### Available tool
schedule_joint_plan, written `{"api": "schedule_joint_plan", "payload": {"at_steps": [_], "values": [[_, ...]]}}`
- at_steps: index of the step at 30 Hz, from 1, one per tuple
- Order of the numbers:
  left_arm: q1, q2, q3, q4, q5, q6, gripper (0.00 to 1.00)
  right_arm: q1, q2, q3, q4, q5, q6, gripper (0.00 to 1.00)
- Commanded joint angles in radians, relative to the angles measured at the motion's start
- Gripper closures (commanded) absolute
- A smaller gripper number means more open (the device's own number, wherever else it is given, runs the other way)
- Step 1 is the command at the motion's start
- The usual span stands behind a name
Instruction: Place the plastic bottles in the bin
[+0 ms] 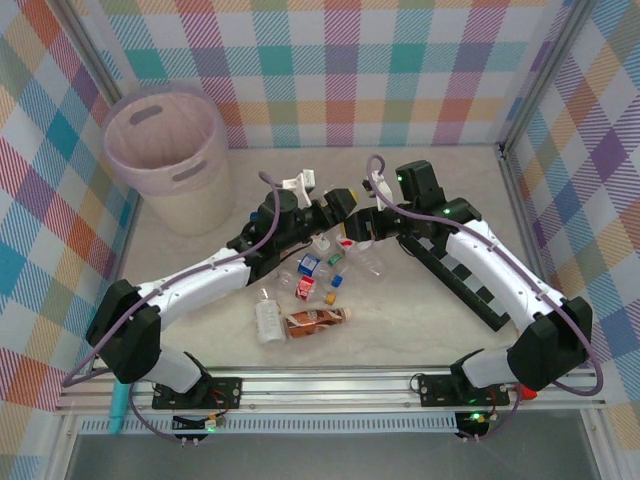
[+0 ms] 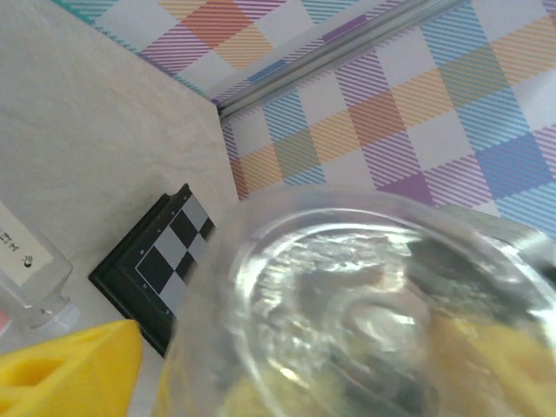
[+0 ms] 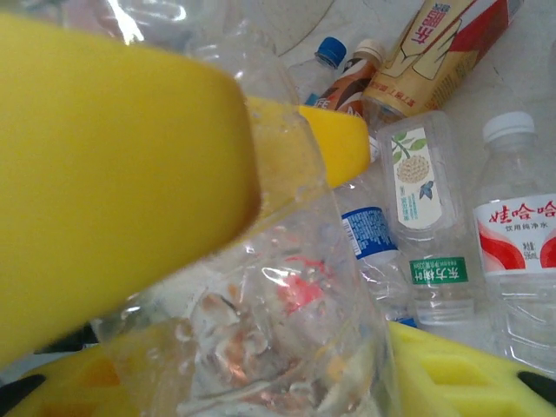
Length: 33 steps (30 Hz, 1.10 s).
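Jaws of R gripper [image 3: 321, 261] are clamped on crumpled bottle [image 3: 278, 347]; those of L gripper [image 2: 287, 373] are set round clear bottle [image 2: 373, 295], base-on to cam, grip unclear.

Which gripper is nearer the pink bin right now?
Left. The left gripper is to the right of the bin, above the bottles; the right gripper is just beyond it, slightly farther from the bin.

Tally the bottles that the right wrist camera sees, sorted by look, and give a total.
crushed clear bottle, in the right gripper: 1
other clear bottles (blue label, green label, red-and-white label, blue cap): 4
brown or tan bottles: 2
Total: 7, as far as this view lets me tell
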Motion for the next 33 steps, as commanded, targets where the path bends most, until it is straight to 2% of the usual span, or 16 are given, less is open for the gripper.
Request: {"api": "schedule_joint_plan", "payload": {"at_steps": [1,4,7,9,13,14,21,23,26,33], "values": [[0.009,0.02,0.035,0.058,0.025,-0.023,0.35,0.009,-0.001,-0.004,0.054,-0.034,0.007,0.48],[0.019,0.019,0.039,0.042,0.028,-0.02,0.42,0.008,0.01,0.006,0.047,-0.022,0.002,0.47],[0.034,0.016,0.045,0.032,0.042,-0.02,0.47,0.008,0.023,0.017,0.037,-0.007,-0.007,0.4],[0.048,0.016,0.059,0.008,0.057,-0.009,0.48,0.007,0.028,0.03,0.019,0.005,-0.02,0.3],[0.098,0.006,0.108,-0.093,0.091,0.05,0.47,0.005,0.028,0.079,-0.071,0.059,-0.088,0.02],[0.118,0.001,0.129,-0.14,0.096,0.076,0.47,0.004,0.019,0.082,-0.083,0.077,-0.1,0.0],[0.289,-0.052,0.31,-0.428,0.137,0.261,0.51,-0.037,-0.055,0.023,-0.082,0.181,-0.084,0.0],[0.358,-0.066,0.359,-0.467,0.16,0.29,0.58,-0.038,-0.055,0.016,-0.096,0.193,-0.08,0.0],[0.462,-0.066,0.424,-0.459,0.206,0.3,0.75,-0.038,-0.053,0.0,-0.096,0.196,-0.075,0.01],[0.657,0.016,0.609,-0.504,0.243,0.315,0.83,-0.038,-0.06,0.002,-0.14,0.214,-0.076,0.01]]}}
